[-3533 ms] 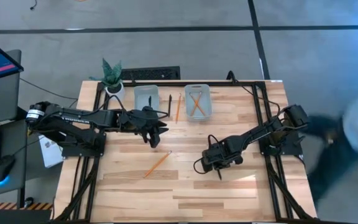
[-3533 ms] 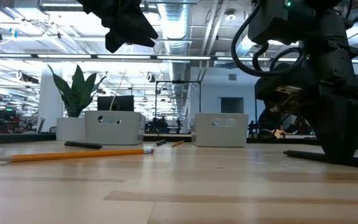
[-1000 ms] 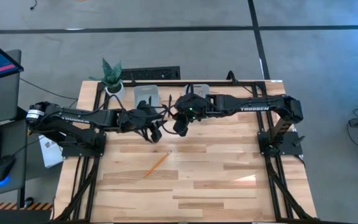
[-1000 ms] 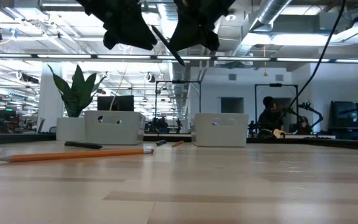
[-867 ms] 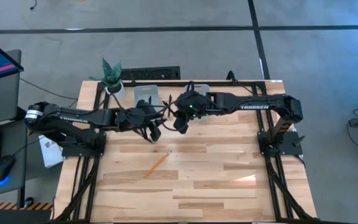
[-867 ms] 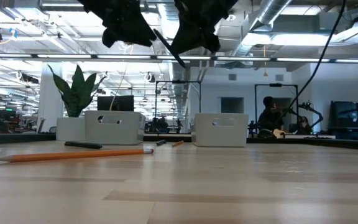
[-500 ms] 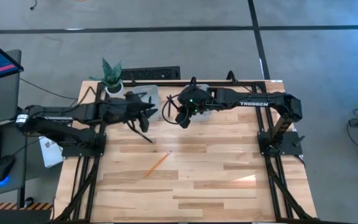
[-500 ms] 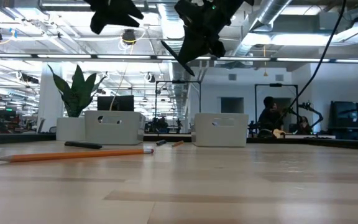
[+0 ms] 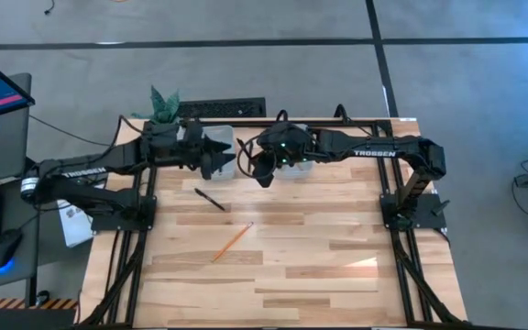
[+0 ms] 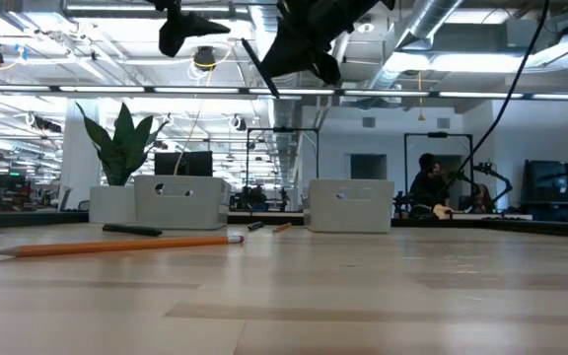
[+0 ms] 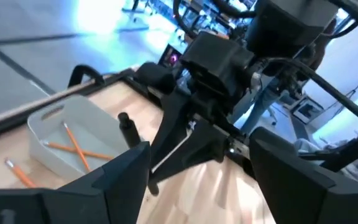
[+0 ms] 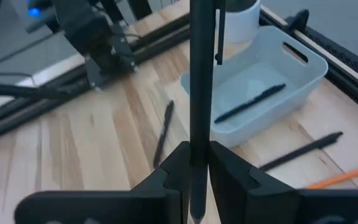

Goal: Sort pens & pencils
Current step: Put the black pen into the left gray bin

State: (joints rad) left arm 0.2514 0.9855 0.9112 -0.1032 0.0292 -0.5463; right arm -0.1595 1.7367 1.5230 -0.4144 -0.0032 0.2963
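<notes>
One pencil (image 9: 232, 241) lies loose on the wooden table (image 9: 337, 275), nearest the front edge, and a black pen (image 9: 209, 199) lies on the boards a little farther back. Beyond them, above the table's far part, the right gripper (image 9: 257, 170) is clamped on another pen (image 12: 199, 93), holding it upright in the air just beside the left bin (image 12: 263, 93). One pen lies inside that bin. The left gripper (image 9: 211, 158) hangs over the same bin with its jaws spread wide and nothing between them. The right bin (image 11: 67, 134) holds two crossed pencils (image 11: 74, 146). A potted plant (image 9: 163, 110) stands at the far left corner.
</notes>
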